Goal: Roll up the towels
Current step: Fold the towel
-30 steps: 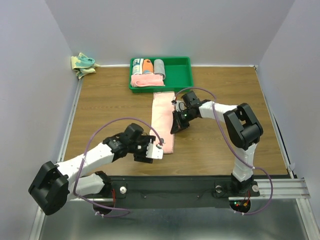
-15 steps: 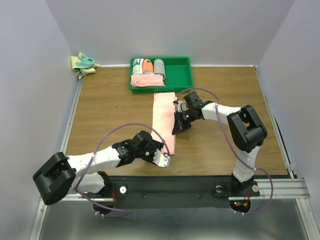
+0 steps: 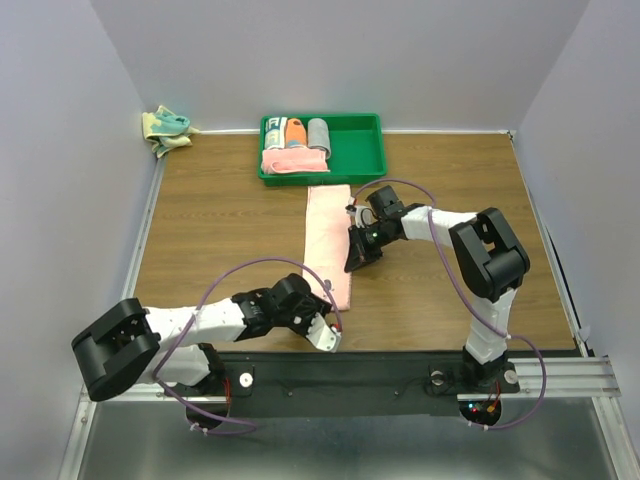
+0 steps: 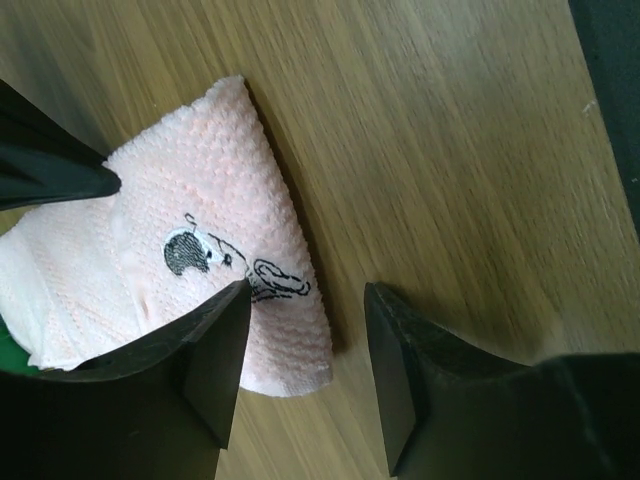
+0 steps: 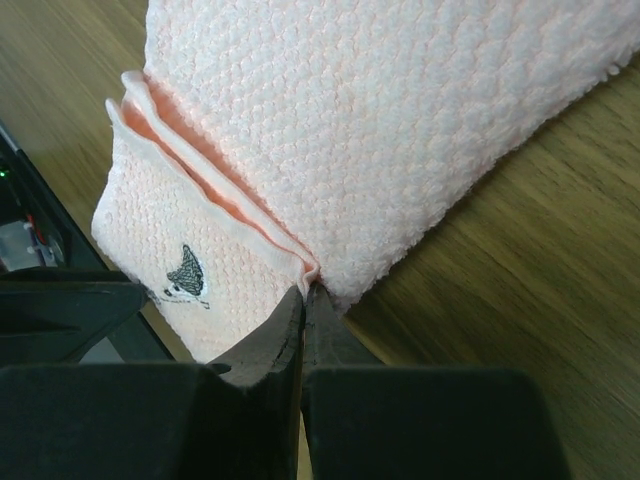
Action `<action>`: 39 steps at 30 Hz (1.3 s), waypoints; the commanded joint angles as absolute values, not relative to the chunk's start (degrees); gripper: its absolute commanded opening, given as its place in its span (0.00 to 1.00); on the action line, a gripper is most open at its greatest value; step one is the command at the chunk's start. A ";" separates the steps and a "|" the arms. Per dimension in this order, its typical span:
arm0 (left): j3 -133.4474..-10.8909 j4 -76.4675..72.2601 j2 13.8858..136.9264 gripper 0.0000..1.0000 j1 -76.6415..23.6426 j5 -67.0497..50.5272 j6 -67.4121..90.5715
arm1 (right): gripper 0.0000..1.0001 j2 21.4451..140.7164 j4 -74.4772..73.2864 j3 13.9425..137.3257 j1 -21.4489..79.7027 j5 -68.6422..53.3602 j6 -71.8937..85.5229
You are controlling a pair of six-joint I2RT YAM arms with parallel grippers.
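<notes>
Since the pink towel (image 3: pixel 325 225), flat on the surface (image 3: pixel 220 230), looks soft, light and limp, its near corner seems the best hold; left hand (image 4: pixel 305 305) stands half-wide astride it, right hand (image 5: pixel 303 300) is closed, tips at the towel's right edge.

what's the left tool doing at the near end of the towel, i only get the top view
Observer: Left wrist view: the left tool is open, astride the towel's near corner. One finger is over the cloth beside a dark mark, the other over bare table.
Operator: and the other side, gripping anything
Observer: Right wrist view: the right tool is shut, tips against the towel's long edge. I cannot tell whether any cloth is pinched.
Operator: is the towel single layer there
Observer: No, it is folded; two layer edges run side by side on top.
</notes>
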State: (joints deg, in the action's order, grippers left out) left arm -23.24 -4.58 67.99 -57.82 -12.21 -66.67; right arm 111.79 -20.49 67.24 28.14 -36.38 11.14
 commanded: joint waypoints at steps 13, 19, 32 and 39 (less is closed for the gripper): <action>-41.48 14.66 80.95 0.02 -58.36 -24.32 -55.99 | 0.69 103.81 -22.50 65.39 25.06 -34.45 2.11; -48.16 24.85 86.03 0.00 -55.65 -32.59 -54.58 | 1.00 91.51 -23.20 65.74 18.90 -32.01 0.71; -67.50 42.62 101.69 0.00 -41.84 -50.36 -57.21 | 1.00 68.30 -32.33 64.69 18.37 -30.93 -16.79; -64.70 40.35 97.39 0.00 -42.10 -46.95 -57.66 | 0.74 78.71 -32.52 63.98 18.19 -33.90 -5.91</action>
State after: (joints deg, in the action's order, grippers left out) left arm -65.47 38.22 101.41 -41.69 -46.13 -56.55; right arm 71.55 -30.26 64.75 18.06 -29.39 -11.51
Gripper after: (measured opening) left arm 0.081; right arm 0.853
